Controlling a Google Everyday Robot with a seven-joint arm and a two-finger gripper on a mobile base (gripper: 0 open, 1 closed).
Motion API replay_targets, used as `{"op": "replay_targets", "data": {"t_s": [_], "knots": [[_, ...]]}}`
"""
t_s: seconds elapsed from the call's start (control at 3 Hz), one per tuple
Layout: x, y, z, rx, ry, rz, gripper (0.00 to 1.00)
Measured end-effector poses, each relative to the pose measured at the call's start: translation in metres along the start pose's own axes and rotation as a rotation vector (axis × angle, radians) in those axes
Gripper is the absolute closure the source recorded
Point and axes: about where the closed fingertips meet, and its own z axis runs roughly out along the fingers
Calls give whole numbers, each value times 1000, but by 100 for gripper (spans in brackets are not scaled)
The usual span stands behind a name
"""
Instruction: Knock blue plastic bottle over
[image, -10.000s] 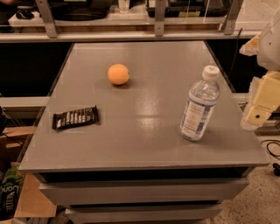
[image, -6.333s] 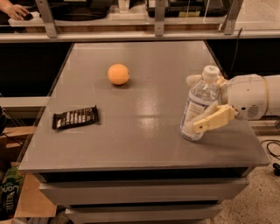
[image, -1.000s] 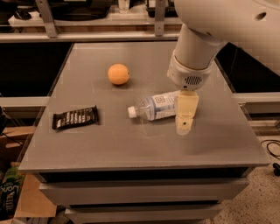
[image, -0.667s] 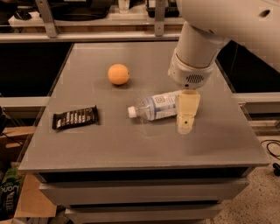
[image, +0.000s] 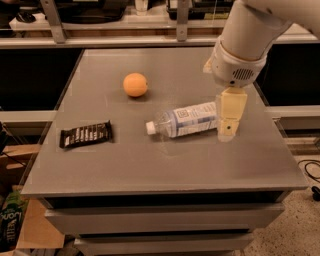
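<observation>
The blue plastic bottle (image: 186, 120) lies on its side near the middle of the grey table (image: 150, 160), its white cap pointing left. My gripper (image: 229, 120) hangs from the white arm (image: 245, 40) that comes in from the upper right. It points down at the bottle's base end, on its right. The cream fingers (image: 231, 112) are wide open with nothing between them.
An orange ball (image: 135, 84) sits on the table behind and left of the bottle. A dark snack bar wrapper (image: 86, 134) lies flat at the left. The table's right edge is close to the gripper. A shelf rail runs along the back.
Ten seconds ago the bottle stood upright at the right of the table; it now lies on its side. In the last second the gripper has moved lower and the bottle has stayed still.
</observation>
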Motion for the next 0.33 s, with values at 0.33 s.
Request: {"op": "replay_targets", "data": {"t_s": [0.33], "knots": [[12,-4,-12,13,-21,9,0]]}}
